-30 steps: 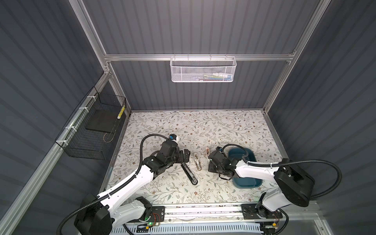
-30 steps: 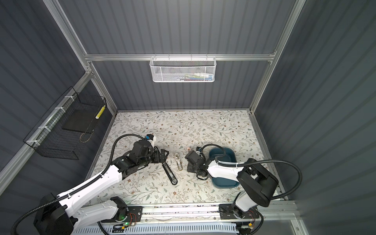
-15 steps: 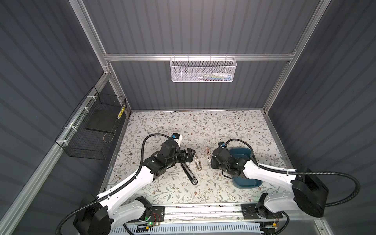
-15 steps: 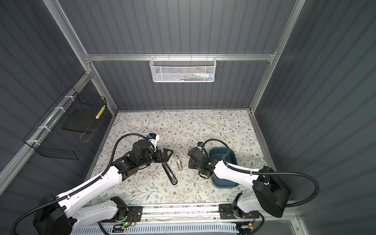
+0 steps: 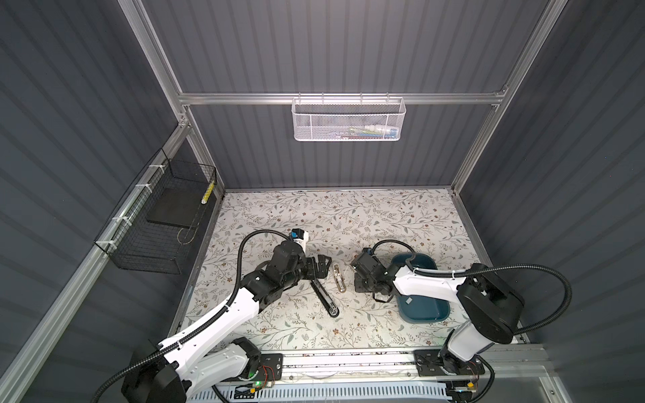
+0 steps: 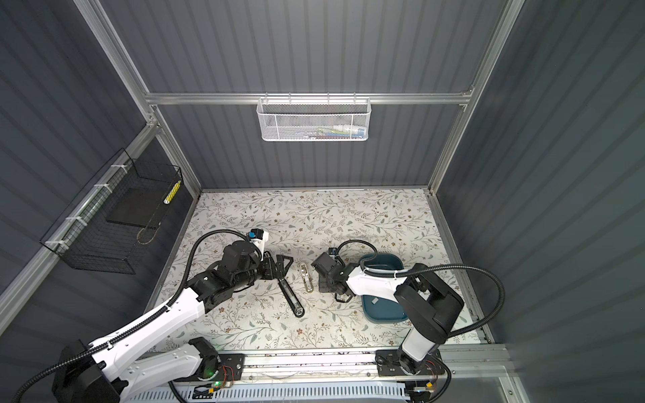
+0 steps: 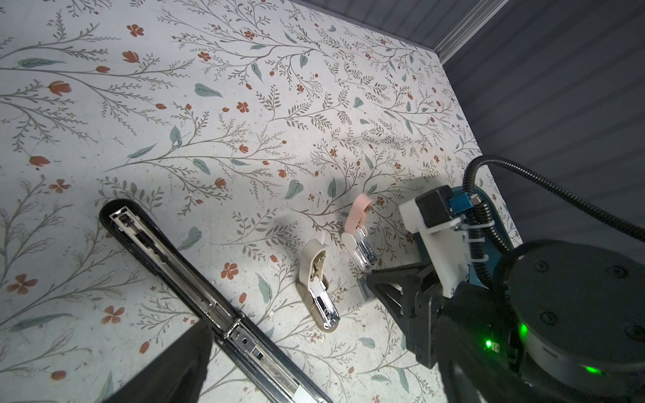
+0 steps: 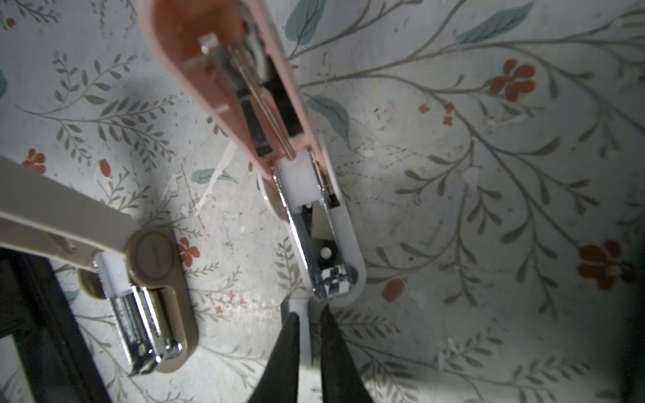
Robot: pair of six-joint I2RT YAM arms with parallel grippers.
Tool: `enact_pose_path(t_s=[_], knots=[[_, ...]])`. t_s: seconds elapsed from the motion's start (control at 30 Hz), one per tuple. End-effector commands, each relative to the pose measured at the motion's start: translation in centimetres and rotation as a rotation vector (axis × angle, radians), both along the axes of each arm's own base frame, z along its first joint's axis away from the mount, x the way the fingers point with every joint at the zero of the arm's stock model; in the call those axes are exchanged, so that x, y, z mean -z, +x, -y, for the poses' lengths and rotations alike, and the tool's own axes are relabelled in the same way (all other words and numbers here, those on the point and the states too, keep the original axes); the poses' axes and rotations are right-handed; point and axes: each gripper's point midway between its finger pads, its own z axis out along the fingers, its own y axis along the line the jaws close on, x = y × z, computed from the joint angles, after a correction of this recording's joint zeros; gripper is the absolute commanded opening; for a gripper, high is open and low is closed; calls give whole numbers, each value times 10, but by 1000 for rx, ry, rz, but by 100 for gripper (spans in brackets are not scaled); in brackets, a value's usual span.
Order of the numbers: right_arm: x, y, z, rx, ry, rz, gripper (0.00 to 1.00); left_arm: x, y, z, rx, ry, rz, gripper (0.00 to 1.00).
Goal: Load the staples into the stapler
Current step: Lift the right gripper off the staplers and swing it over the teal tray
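Observation:
Three staplers lie open on the floral table: a long black stapler (image 5: 324, 296) (image 7: 174, 258), a small beige stapler (image 5: 339, 279) (image 7: 316, 289) (image 8: 153, 279) and a small pink stapler (image 7: 359, 240) (image 8: 314, 240). My right gripper (image 8: 310, 312) (image 5: 358, 286) is closing on a grey strip of staples (image 8: 303, 307) (image 7: 363, 290). The strip's end sits just short of the front of the pink stapler's empty metal channel. My left gripper (image 5: 319, 268) (image 6: 281, 267) stands open over the hinge end of the black stapler, holding nothing.
A dark blue tray (image 5: 429, 310) (image 6: 384, 314) lies at the right under my right arm, with another grey strip (image 5: 406, 300) in it. A black wire basket (image 5: 157, 226) hangs on the left wall and a white mesh basket (image 5: 349, 120) on the back wall.
My right arm's elbow swung out to the right and came back in, while its gripper stayed by the pink stapler. The left gripper edged slightly right toward the black stapler.

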Motion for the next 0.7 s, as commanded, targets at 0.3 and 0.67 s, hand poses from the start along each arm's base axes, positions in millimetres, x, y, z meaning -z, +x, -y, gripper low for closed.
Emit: enact_pose_path(t_s=[0.3, 0.67], knots=[[14, -8, 0, -8, -22, -61, 0, 1, -3, -12, -43, 21, 3, 99], [-71, -22, 28, 44, 49, 37, 0, -8, 7, -42, -162, 162, 32, 99]])
